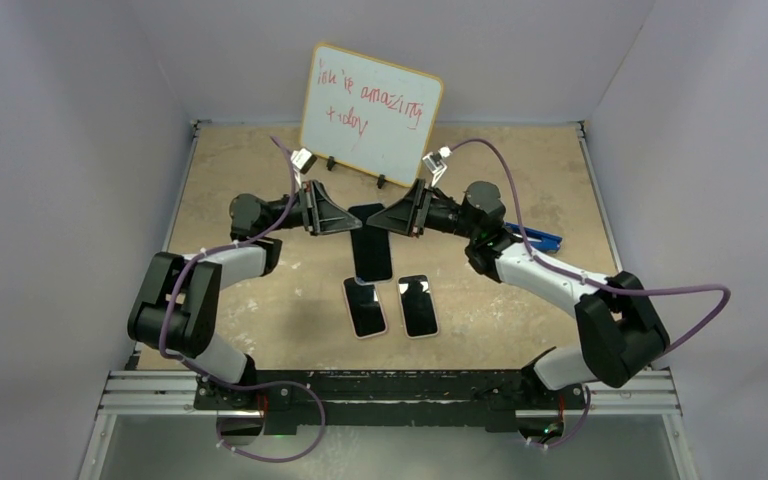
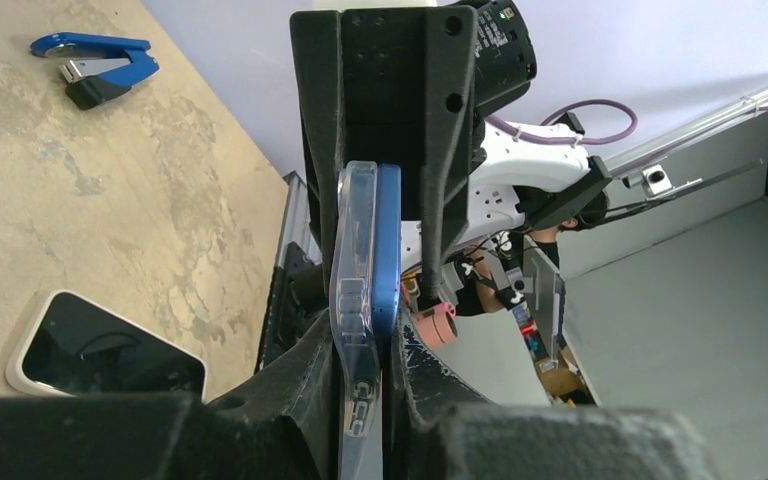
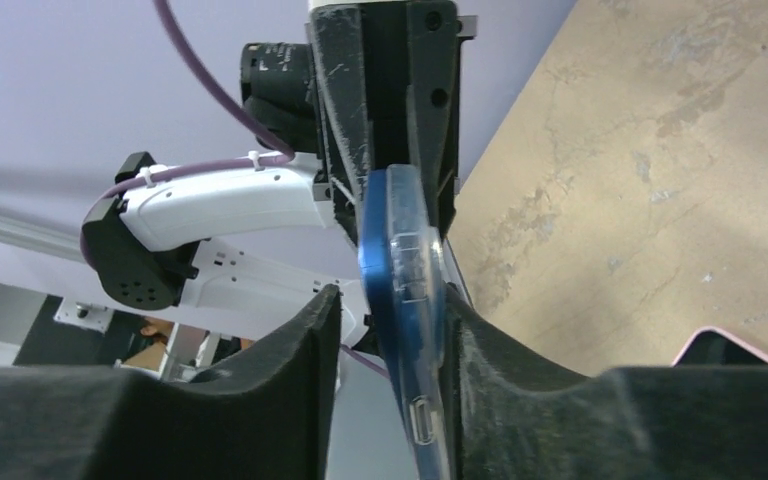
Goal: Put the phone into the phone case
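left fingers [image 2: 290, 390] clamped on phone [image 2: 388, 250] and case [image 2: 355, 260] | right fingers [image 3: 280, 360] apart around them | we judge both stiff, slick, light; pinch the flat faces

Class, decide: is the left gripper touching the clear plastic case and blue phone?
Touching. In the left wrist view the left gripper clamps the clear plastic case and blue phone, no gap.
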